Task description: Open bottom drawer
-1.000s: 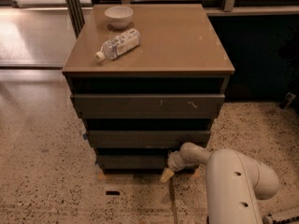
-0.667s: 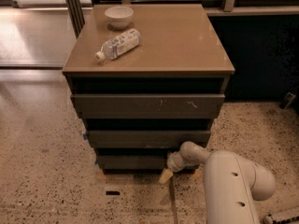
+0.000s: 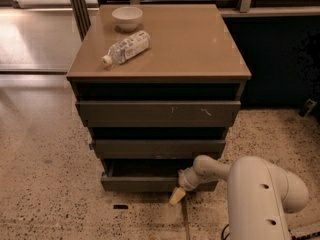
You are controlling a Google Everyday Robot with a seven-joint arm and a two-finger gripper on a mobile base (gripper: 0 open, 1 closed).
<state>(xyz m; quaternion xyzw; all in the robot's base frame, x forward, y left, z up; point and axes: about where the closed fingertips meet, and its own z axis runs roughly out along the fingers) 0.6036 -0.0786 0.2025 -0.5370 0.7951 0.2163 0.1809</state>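
The bottom drawer (image 3: 142,184) is the lowest of three dark grey-brown drawers in a low cabinet. Its plain front stands a little forward of the cabinet, and a dark gap of its inside (image 3: 145,168) shows above the front. My gripper (image 3: 177,194) is at the right part of that front, at its lower edge, with a yellowish tip pointing down towards the floor. My white arm (image 3: 260,194) reaches in from the lower right. The middle drawer (image 3: 160,148) and the top drawer (image 3: 157,114) with white scratches stand a little forward too.
On the cabinet's tan top (image 3: 200,44) lie a white bowl (image 3: 127,18) and a plastic bottle (image 3: 125,48) on its side. Speckled floor (image 3: 45,184) surrounds the cabinet. A dark wall with a railing runs behind and to the right.
The bottom drawer's front has come forward, out of the cabinet, and shows more of its inside. My gripper has moved with it, towards the camera.
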